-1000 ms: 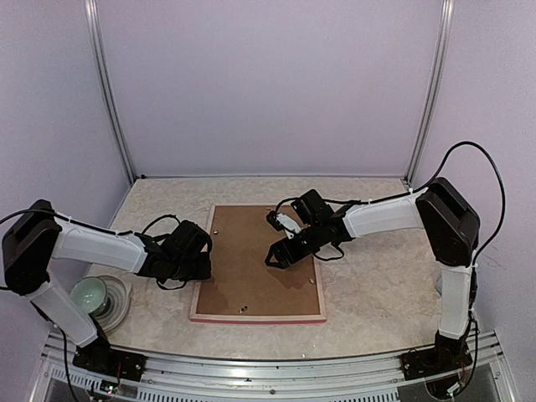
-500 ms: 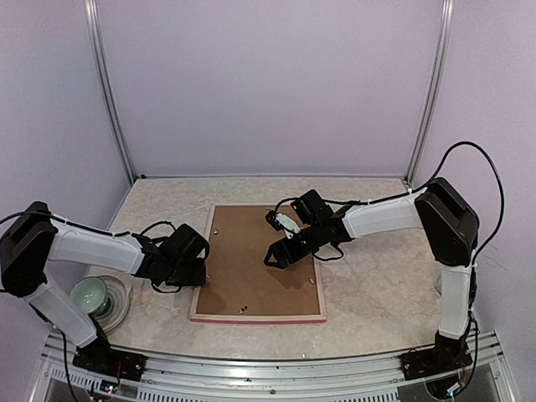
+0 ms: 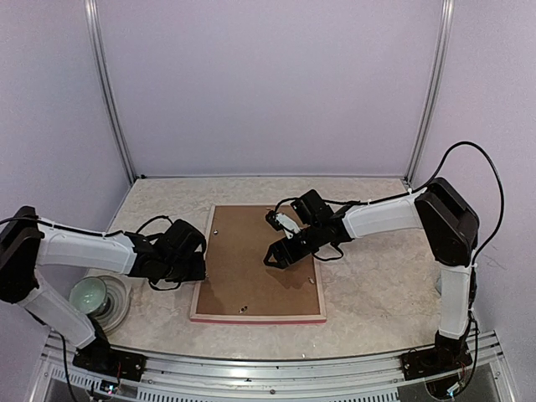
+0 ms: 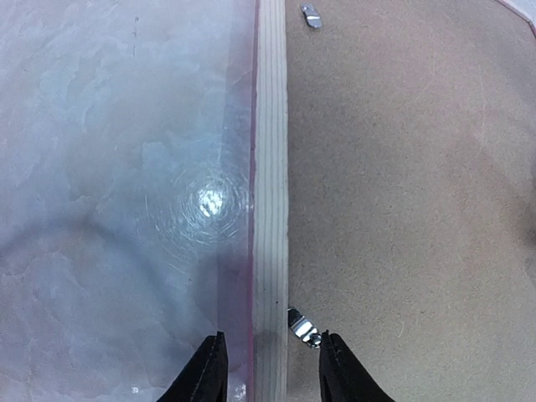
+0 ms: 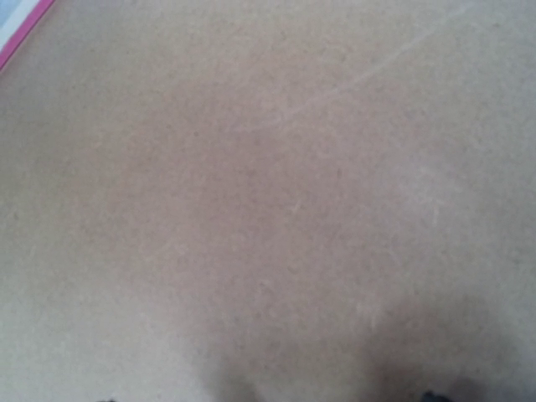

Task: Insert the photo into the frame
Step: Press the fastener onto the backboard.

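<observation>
Both grippers are at the frame (image 3: 256,318), which lies face down in the middle of the table (image 3: 377,285), with the board (image 3: 251,268) upward. At the left side, the left gripper (image 4: 272,373) is partly open: its fingers (image 4: 209,377) stand on either side of the frame's left rail without clamping it, near a metal clip (image 4: 303,327). Over the board's far right part, the right gripper (image 3: 275,255) is wide open and holds nothing; it seems to touch the board, but the close view is blurred
</observation>
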`<state>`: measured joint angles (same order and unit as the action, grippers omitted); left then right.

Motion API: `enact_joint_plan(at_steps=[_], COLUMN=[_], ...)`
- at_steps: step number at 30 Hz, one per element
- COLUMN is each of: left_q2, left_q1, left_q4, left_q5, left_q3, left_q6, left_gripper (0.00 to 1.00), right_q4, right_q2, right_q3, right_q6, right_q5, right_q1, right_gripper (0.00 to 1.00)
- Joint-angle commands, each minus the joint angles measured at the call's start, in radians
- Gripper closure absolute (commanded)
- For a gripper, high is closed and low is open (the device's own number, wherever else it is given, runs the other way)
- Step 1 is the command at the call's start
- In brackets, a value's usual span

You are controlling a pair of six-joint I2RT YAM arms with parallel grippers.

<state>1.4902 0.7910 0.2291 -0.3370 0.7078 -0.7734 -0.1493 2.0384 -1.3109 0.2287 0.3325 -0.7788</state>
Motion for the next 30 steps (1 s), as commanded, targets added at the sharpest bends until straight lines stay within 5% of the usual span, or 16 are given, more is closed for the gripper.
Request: enact_joint_plan(at_steps=[1,12,30], left_q2=[-0.027,0.151,0.173], left_q1=[0.005,0.006,0.019], left_q4=[-0.014,-0.009,0.003], left_q5=[-0.031,-0.017,-0.018], left_q3=[0.015,0.062,0.062], left_q6=[-0.006,0.002,-0.008], left_gripper=[0.61,0.6,0.71], right_q4=[-0.035,-0.032,-0.025], right_q2=[0.04,0.034,0.045], right_q3=[0.02,0.026,0.027], right_q6=[0.013,0.018,0.017], right_q5=[0.017,0.023,0.031], right_q1=[-0.008,-0.008,-0.008], right_gripper=[0.22,0.22,0.22])
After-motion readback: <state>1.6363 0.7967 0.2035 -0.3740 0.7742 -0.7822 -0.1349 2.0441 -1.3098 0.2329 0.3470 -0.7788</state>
